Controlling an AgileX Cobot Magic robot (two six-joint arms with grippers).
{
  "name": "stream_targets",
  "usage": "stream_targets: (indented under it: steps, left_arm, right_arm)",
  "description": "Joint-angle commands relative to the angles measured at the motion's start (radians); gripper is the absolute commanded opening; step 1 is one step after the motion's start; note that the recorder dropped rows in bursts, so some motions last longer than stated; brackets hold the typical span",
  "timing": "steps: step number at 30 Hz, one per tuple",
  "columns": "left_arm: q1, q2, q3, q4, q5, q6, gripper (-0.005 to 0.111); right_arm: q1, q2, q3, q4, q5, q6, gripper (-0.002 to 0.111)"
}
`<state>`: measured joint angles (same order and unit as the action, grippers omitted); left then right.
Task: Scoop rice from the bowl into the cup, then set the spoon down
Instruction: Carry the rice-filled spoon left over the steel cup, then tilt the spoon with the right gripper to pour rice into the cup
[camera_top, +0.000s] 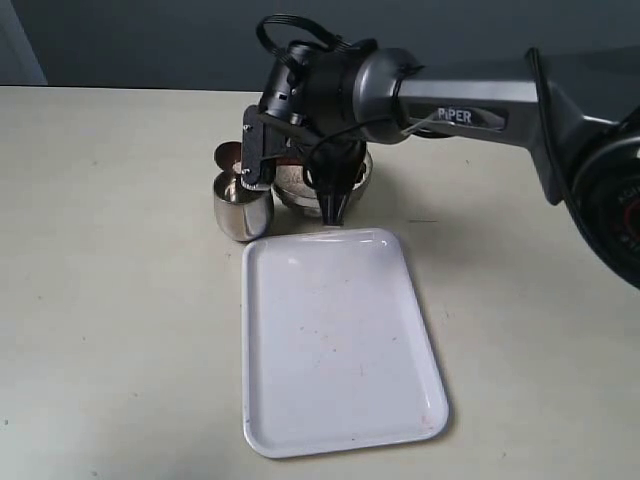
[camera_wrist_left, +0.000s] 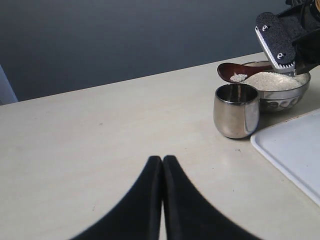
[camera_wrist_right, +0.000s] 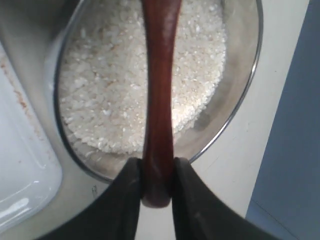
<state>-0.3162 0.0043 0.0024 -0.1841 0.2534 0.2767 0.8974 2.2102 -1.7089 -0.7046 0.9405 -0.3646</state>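
Observation:
My right gripper (camera_wrist_right: 157, 172) is shut on the end of the reddish-brown wooden spoon's handle (camera_wrist_right: 160, 95), which runs across the steel bowl (camera_wrist_right: 243, 95) full of white rice (camera_wrist_right: 105, 90). In the exterior view that gripper (camera_top: 335, 210) hangs over the bowl (camera_top: 292, 192). The spoon's oval end (camera_top: 228, 155) sticks out just past the steel cup (camera_top: 243, 208). From the left wrist view the spoon (camera_wrist_left: 235, 73) carries a few grains of rice and hovers just behind the cup (camera_wrist_left: 236, 110), beside the bowl (camera_wrist_left: 282, 97). My left gripper (camera_wrist_left: 163, 161) is shut and empty, high over bare table.
A white rectangular tray (camera_top: 335, 340) lies directly in front of the cup and bowl, and its edge (camera_wrist_left: 295, 150) shows beside the cup. The beige table (camera_top: 110, 300) stretches out to the left. The right arm (camera_top: 470, 115) reaches in from the right.

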Motion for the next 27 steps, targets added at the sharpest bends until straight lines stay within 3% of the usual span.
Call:
stream_targets:
  steps: [1, 27]
  left_arm:
    - [-0.005, -0.004, -0.002, 0.002, -0.015, -0.005, 0.001]
    - [-0.005, -0.004, -0.002, 0.0, -0.015, -0.005, 0.001]
  right_arm:
    - [0.004, 0.003, -0.003, -0.034, 0.01, 0.026, -0.001]
    - [0.028, 0.004, -0.001, -0.125, 0.013, 0.149, -0.001]
